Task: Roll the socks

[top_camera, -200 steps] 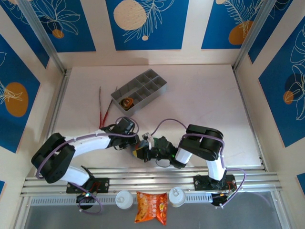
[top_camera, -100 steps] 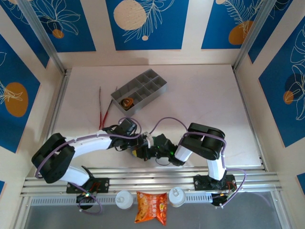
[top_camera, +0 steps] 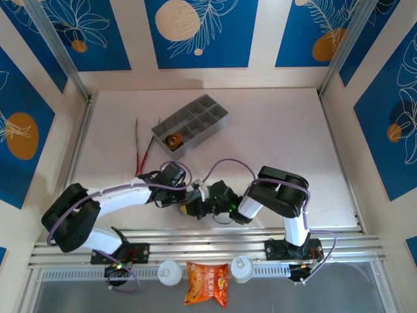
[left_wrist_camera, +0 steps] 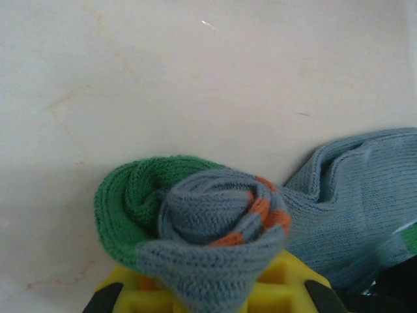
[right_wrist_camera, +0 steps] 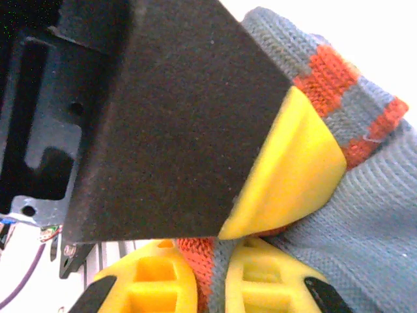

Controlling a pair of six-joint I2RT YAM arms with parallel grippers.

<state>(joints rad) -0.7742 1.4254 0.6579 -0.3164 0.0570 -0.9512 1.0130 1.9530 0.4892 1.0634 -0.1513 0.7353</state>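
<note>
A grey-blue sock [left_wrist_camera: 215, 222] with a green toe and orange stripes is wound into a tight roll on the table, its loose leg part trailing to the right. My left gripper [left_wrist_camera: 208, 301] is shut on the underside of the roll, yellow fingers [left_wrist_camera: 296, 287] on either side. My right gripper [right_wrist_camera: 218, 280] is shut on the sock's [right_wrist_camera: 365, 215] orange and grey cuff edge, and the left gripper's black body and yellow fingertip [right_wrist_camera: 293, 169] press close above it. From above, both grippers [top_camera: 187, 201] [top_camera: 207, 203] meet over the sock [top_camera: 190, 210] near the table's front edge.
A grey compartment tray [top_camera: 207, 112] stands at the back centre with a small brown-orange bundle [top_camera: 173, 139] in one cell. Red-handled tongs [top_camera: 140, 153] lie left of it. A snack bag [top_camera: 207, 283] and two white bottles [top_camera: 169, 272] sit below the front rail.
My left gripper shut on the rolled sock. Both grippers stayed nearly in place. The right grip is unchanged.
</note>
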